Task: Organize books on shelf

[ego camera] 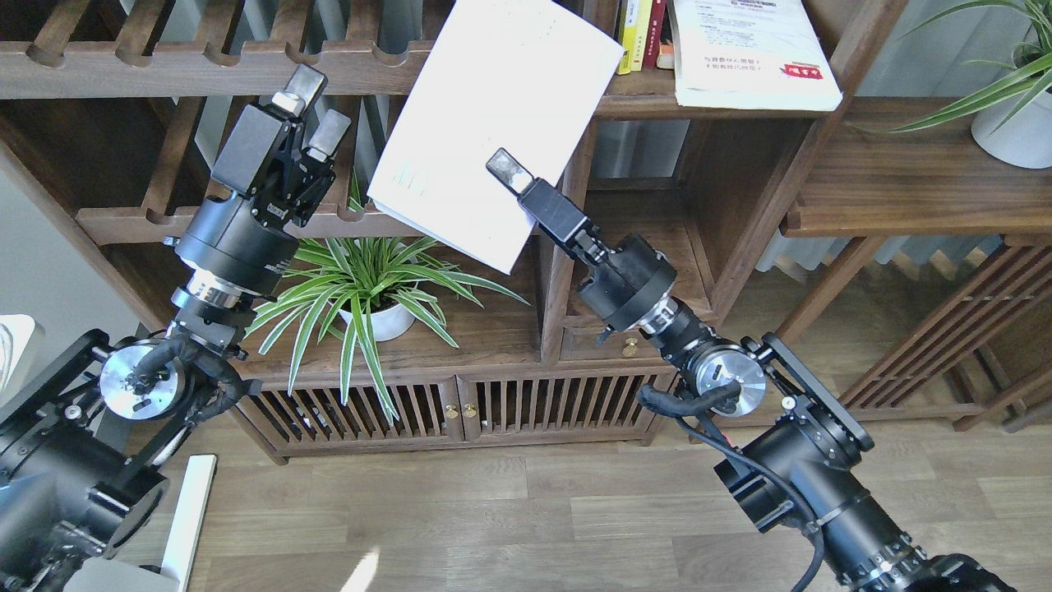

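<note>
The pale lilac-white book (493, 123) hangs tilted in the air in front of the slatted rack, barcode near its lower left corner. My right gripper (511, 170) is shut on its lower edge; one finger shows in front of the cover, the other is behind it. My left gripper (314, 108) is open and empty, a short way left of the book. The large white book with a red label (748, 53) lies on the walnut shelf (641, 105), overhanging its front edge. The dark book with the orange-red cover is not in view.
Yellow and red books (639, 33) stand upright at the shelf's back. Slatted racks (205, 57) fill the upper left. A spider plant in a white pot (374, 316) sits on the lower cabinet. A second potted plant (1015, 115) stands on a side shelf (904, 189) at right.
</note>
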### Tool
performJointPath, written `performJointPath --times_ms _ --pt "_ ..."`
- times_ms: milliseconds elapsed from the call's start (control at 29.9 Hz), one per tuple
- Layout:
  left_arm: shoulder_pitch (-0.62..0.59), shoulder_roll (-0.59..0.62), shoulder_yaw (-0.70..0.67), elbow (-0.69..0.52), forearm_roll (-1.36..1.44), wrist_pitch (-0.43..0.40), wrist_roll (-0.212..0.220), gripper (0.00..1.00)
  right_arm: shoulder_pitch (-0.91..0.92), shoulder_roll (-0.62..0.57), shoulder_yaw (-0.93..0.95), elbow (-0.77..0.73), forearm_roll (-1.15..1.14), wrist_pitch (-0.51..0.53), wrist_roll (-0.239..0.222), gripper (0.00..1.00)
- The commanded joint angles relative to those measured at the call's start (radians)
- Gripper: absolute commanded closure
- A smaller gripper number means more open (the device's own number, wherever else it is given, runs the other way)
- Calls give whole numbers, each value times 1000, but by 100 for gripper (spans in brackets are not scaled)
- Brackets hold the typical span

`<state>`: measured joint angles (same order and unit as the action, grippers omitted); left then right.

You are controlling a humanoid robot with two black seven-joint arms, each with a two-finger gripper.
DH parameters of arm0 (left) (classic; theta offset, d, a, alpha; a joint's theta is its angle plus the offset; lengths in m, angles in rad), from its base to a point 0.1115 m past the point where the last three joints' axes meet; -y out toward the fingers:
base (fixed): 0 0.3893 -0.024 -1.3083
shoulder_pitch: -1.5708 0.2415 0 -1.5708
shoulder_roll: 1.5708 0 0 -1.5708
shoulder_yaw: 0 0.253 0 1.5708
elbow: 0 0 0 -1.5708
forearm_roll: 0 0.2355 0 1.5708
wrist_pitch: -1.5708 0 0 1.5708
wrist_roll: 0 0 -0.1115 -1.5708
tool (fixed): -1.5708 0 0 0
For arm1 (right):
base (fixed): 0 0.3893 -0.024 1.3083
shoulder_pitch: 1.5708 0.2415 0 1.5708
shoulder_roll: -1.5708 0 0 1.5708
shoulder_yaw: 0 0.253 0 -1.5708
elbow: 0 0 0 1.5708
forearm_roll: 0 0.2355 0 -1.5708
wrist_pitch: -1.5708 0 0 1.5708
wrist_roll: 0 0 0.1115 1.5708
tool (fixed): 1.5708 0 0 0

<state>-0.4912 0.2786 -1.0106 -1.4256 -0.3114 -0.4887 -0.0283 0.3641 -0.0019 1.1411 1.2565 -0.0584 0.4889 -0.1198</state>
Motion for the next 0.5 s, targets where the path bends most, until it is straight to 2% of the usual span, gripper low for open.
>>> performJointPath --times_ms 0,234,468 --pt "10 5 -6 13 0 0 -1 1 -8 -18 55 1 2 0 0 96" --pt "29 4 -6 50 0 0 -4 1 1 -32 190 1 12 0 0 96" --pt "42 4 -6 70 0 0 -5 1 -17 -59 195 1 25 0 0 96"
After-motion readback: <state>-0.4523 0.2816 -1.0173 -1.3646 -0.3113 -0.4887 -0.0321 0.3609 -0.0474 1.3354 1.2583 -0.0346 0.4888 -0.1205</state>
